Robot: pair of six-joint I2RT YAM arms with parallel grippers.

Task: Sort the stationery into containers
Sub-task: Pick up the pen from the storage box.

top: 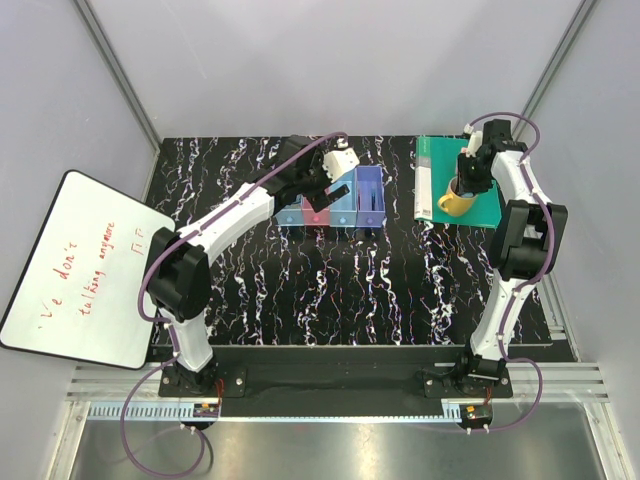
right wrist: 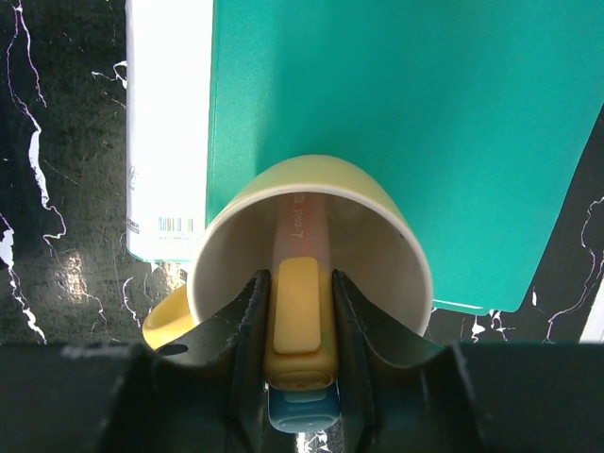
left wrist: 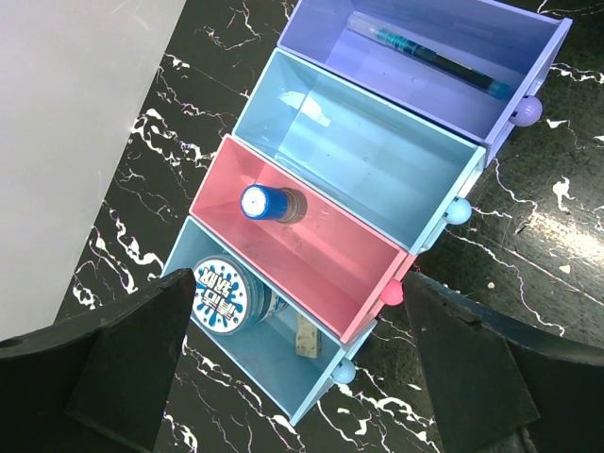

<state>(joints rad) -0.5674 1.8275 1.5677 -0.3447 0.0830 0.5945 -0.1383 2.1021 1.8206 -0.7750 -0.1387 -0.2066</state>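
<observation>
Stick [right wrist: 300,321] tip indistinct inside mug [right wrist: 401,247], pinched by right tool [right wrist: 298,281]

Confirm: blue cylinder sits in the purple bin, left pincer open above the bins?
No. The left wrist view shows the blue cylinder sitting in the pink bin, not the purple bin. The left pincer is open above the bins.

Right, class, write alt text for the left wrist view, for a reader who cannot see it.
Four bins side by side: purple bin holds a pen, blue bin nothing, pink bin a blue cylinder, light blue bin a round disc and pale piece. The open left gripper frames them below.
</observation>
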